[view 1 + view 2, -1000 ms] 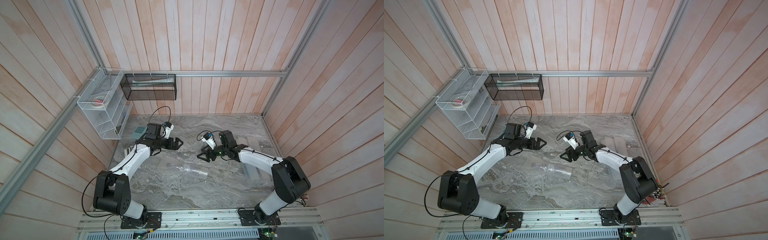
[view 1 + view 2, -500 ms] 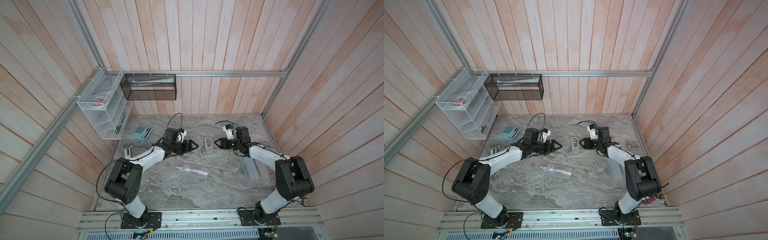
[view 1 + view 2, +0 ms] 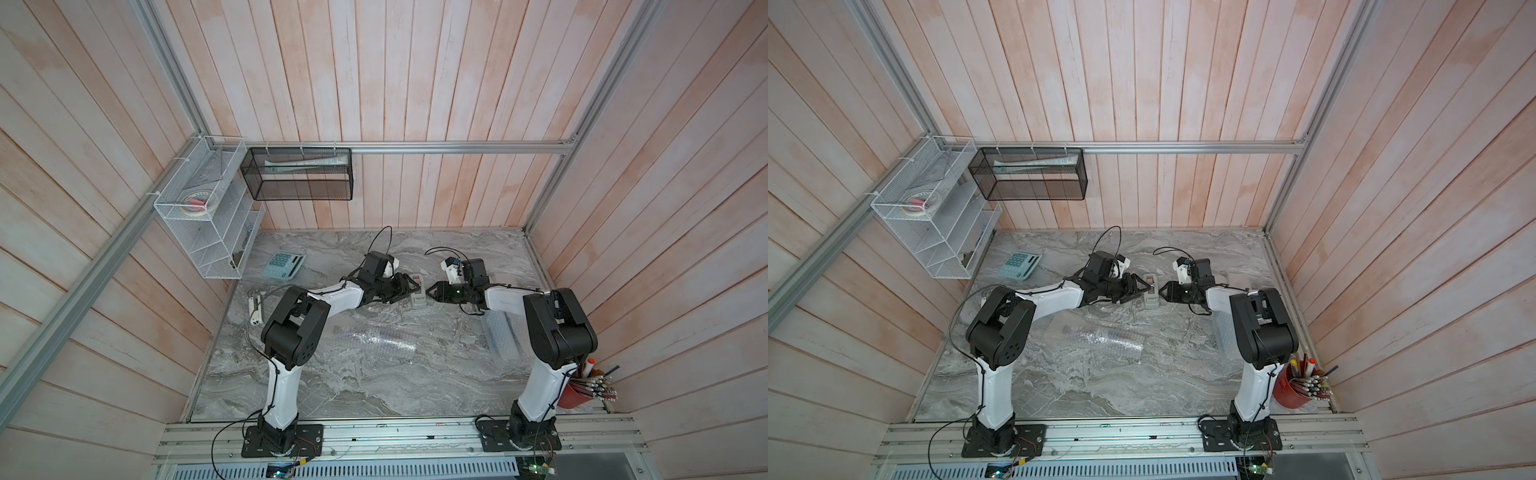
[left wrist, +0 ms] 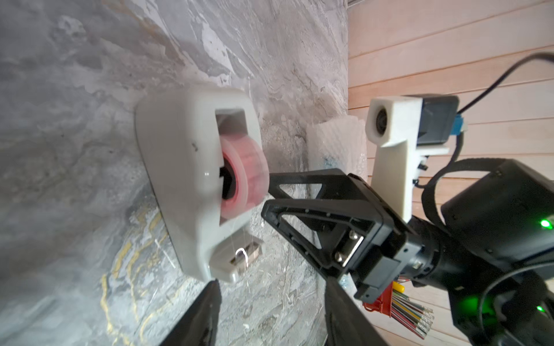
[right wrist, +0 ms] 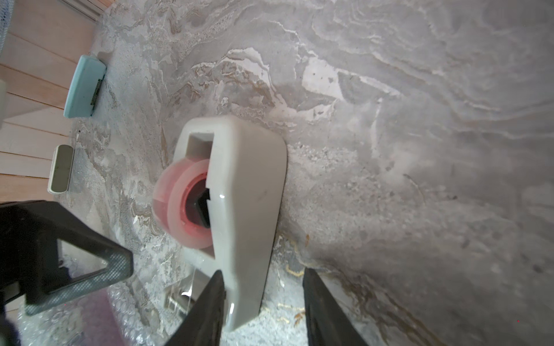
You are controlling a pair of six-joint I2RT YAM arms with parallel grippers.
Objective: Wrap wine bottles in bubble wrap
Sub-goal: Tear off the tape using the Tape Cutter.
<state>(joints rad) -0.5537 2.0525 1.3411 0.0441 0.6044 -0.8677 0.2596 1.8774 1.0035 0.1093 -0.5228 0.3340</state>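
Our bubble wrap point(image 3: 382, 340): clear dimpled tube, purple wine bottle point(image 3: 1096, 332) inside; left gripper point(image 4: 271, 281), right gripper point(image 5: 263, 271) half-open, empty.

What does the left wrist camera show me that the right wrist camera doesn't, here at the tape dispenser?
Left wrist only: the black right gripper seen whole with its white wrist camera, and a red cup of pens. Right wrist only: the teal calculator and a purple bottle inside clear bubble wrap. Both: the grey tape dispenser with its pink tape roll, standing on the grey marble table.
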